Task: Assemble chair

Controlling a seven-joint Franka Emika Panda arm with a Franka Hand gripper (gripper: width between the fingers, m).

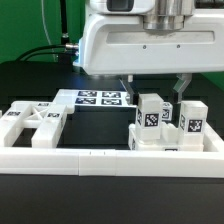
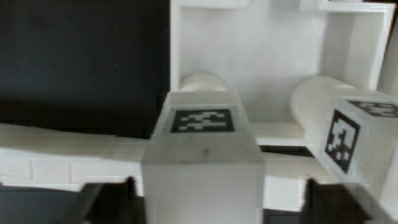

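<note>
The gripper (image 1: 157, 94) hangs spread above chair posts (image 1: 152, 119).

Bright even light, soft low-resolution views, blurred wrist foreground.

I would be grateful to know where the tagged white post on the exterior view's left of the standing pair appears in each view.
Exterior view: the post stands slightly to the exterior view's right of centre, under the open pincer.
Wrist view: the same post fills the middle, tag facing the camera.
Shared landmark: the second tagged post, close beside it in both.
</note>
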